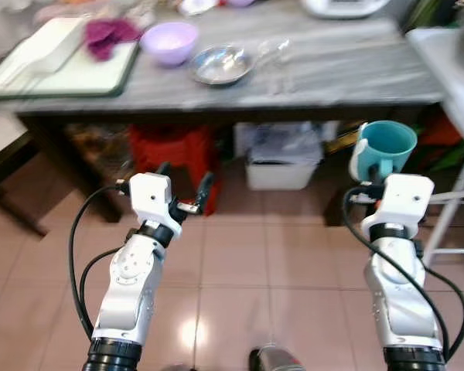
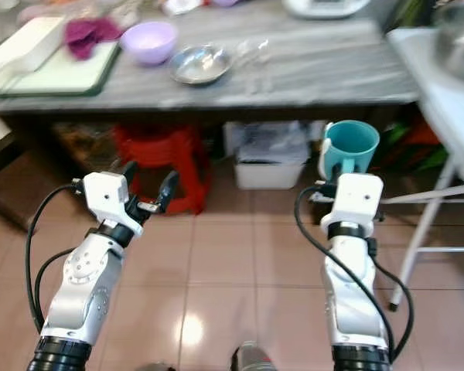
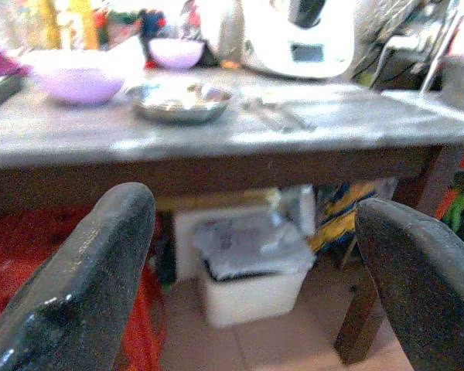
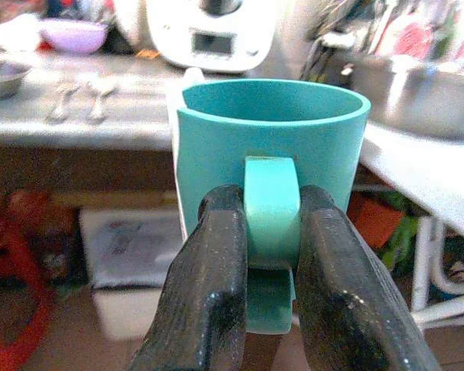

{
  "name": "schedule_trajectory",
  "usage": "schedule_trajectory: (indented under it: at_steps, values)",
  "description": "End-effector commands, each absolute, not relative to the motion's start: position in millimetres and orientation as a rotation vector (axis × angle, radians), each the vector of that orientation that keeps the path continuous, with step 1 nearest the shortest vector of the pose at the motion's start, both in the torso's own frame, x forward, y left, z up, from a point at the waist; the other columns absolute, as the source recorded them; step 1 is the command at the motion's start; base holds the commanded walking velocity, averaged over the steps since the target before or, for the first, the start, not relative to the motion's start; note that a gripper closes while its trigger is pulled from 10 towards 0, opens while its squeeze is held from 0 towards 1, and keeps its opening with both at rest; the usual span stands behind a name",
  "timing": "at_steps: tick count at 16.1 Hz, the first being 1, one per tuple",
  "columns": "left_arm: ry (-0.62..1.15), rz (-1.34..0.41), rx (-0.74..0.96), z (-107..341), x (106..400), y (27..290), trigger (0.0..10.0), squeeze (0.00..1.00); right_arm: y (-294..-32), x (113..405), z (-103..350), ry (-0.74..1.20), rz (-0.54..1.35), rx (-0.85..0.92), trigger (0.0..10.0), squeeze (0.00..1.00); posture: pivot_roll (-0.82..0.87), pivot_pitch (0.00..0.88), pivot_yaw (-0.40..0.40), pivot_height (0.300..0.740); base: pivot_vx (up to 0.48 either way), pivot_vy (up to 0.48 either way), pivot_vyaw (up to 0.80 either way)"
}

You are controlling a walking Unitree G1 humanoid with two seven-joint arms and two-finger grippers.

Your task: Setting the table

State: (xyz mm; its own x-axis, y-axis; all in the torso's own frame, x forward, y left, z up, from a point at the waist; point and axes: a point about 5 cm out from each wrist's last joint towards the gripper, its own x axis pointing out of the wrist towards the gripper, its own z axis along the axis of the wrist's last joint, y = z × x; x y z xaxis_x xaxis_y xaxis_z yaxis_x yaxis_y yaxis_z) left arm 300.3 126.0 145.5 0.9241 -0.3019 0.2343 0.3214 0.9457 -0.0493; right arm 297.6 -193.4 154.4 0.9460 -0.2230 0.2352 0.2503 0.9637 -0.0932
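The long grey table (image 1: 332,73) spans the far side of the scene, and everything is placed from it. On its top, toward the robot's left end, lies a green-edged tray (image 1: 58,66) with a magenta cloth (image 1: 108,35) at its corner. Just beside that sits a lilac bowl (image 1: 170,40), then a steel bowl (image 1: 220,64) next to it, and some metal cutlery (image 1: 277,62) lying near the middle of the table. A white kitchen appliance (image 3: 298,35) stands at the table's back edge. Under the table there is a red stool (image 1: 174,151) and a white plastic bin (image 1: 282,158) on the tiled floor (image 1: 240,270). Off the table's right end stands a white side stand (image 1: 456,85).

In front of the table, short of its edge, the right gripper (image 4: 267,255) has its fingers (image 4: 209,286) clenched on the handle of a teal mug (image 1: 383,147). The mug is upright with its mouth open to the top, held in the air above table height. The left gripper (image 1: 184,189) hangs before the table too, higher than the red stool, its fingers (image 3: 85,286) spread wide apart and holding nothing.
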Motion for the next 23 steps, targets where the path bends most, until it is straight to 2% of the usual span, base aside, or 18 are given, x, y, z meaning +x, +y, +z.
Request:
schedule_trajectory:
  at_steps: [1,11,19,23]
  values:
    - [-0.219,-0.299,-0.074,143.8,298.9,135.1,10.0,0.0,-184.6,297.4,156.9,-0.243,-0.212,-0.116,10.0,0.0,-0.11,0.187,0.029,0.74,0.379,0.0,-0.52]
    - [-0.218,-0.309,-0.077,144.2,298.6,132.7,10.0,0.0,-180.8,301.5,159.0,-0.25,-0.195,-0.153,10.0,0.0,-0.1,0.194,0.033,0.74,0.38,0.0,-0.05]
    - [-0.221,-0.311,-0.075,145.2,299.4,133.3,10.0,0.0,-175.7,303.6,161.1,-0.263,-0.183,-0.146,10.0,0.0,-0.1,0.189,0.034,0.74,0.379,0.0,0.63]
    - [-0.231,-0.315,-0.077,148.2,300.2,131.4,10.0,0.0,-173.2,304.8,166.9,-0.288,-0.172,-0.15,10.0,0.0,-0.1,0.187,0.034,0.74,0.382,0.0,0.21]
